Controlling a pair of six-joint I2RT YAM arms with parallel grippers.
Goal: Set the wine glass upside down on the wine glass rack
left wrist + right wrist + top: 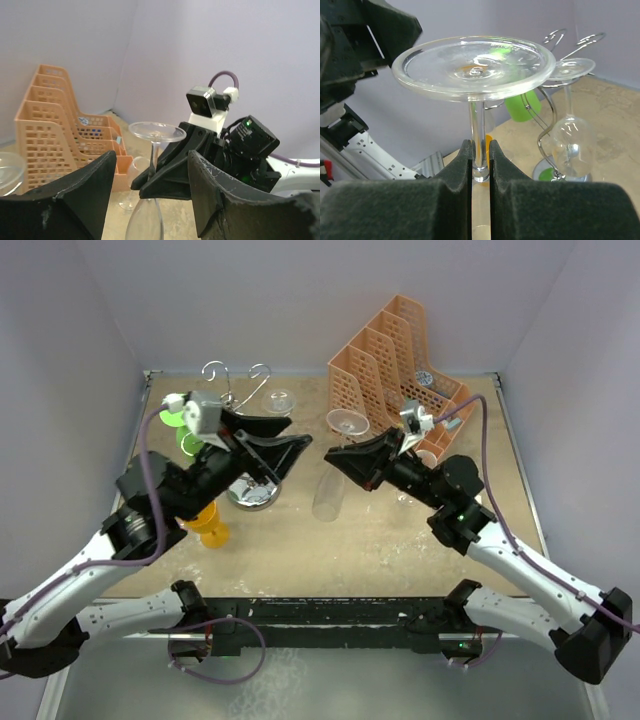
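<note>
Glassware like this is light, rigid, slick and brittle; its thin stem is the sensible hold. The clear stemmed wine glass point(474, 67) hangs inverted near the centre of the tan table point(400, 540), stem pinched between the closed pads of the right gripper point(480, 150), that arm reaching in from four o'clock. The left gripper point(298, 435), jaws spread and empty, sits at its nine o'clock. The silver wire rack point(252, 496) stands at ten o'clock, a second glass point(572, 140) hanging there.

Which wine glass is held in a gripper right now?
The upside-down wine glass clamped by its stem in the right gripper; the other glass hangs by its foot on the rack, untouched.
</note>
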